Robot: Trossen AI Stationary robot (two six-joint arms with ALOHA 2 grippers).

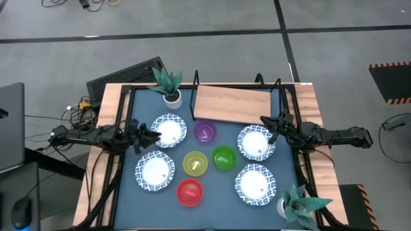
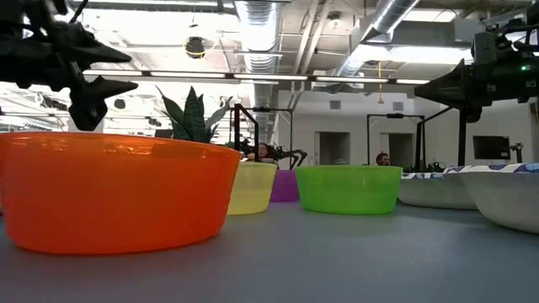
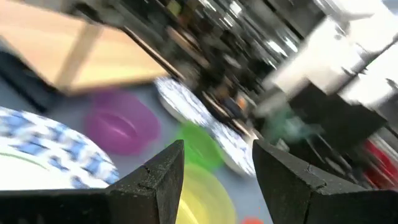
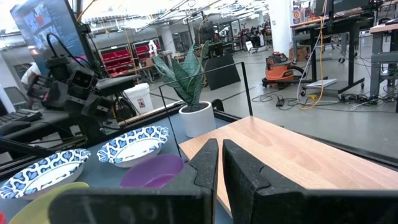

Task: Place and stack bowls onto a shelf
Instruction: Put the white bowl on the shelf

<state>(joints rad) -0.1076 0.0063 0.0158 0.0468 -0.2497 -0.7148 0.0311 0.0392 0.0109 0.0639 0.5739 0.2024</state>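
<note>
Bowls: all eight sat on the blue table (image 1: 128, 199) in front of you, none on the shelf (image 1: 234, 102).
Patterned bowls: two lay left (image 1: 169, 130) (image 1: 155, 172) and two right (image 1: 256, 142) (image 1: 255, 184), each pair flanking the small ones.
Small bowls: purple (image 1: 205, 131) lay just beside the shelf's front edge, with green (image 1: 223, 157), yellow (image 1: 195, 163) and red (image 1: 189, 192) clustered nearer you.
Shelf: the wooden board stood bare at the table's far side, tilted slightly askew.
Left gripper (image 1: 153, 136): it hovered at the left edge of the upper-left patterned bowl, fingers (image 3: 158, 180) spread apart, gripping nothing.
Right gripper (image 1: 265, 122): it hung over the shelf's right front corner, near the upper-right patterned bowl, fingers (image 4: 208, 163) nearly pressed together with only a slit between, empty.
Plants: one pot (image 1: 171, 96) stood by the shelf's left end, another (image 1: 290, 206) at the near right corner.
</note>
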